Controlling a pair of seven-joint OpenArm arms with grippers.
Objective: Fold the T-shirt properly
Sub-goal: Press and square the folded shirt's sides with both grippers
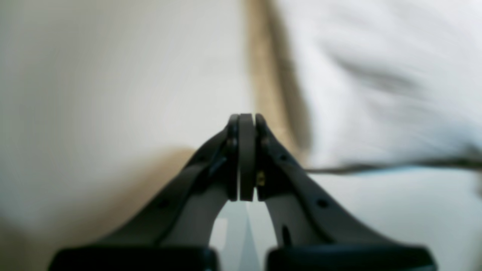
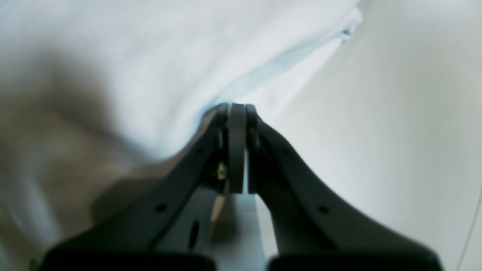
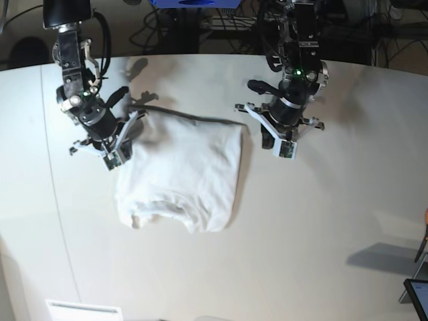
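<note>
No brand, label or writing can be read on anything here; the one candidate, a pale card at the near edge of the table, is too small to make out.

Nearest on the table lies the T-shirt, plain white and wrinkled, folded into a rough rectangle with its round collar toward the near side. It sits left of centre in the base view, flat on the off-white tabletop.

The right gripper is at the shirt's far left corner, its tip just at the cloth edge. In the right wrist view its fingers are pressed together, pad against pad, with white fabric lying just to the left of and beyond the tip; whether any cloth is caught between the pads cannot be told, as the picture is blurred. The right arm comes down from the far left edge of the table, leaning toward the shirt.

The left gripper stands just off the shirt's far right corner, over bare table, not touching the cloth. In the left wrist view its fingers are likewise together with nothing between them, the shirt lying to their right past a strip of shadow. The left arm reaches down from the far side, its wrist tilted toward the near edge, a small green light lit on it.

Beyond the table edge, cables and a blue object show in the dark.
</note>
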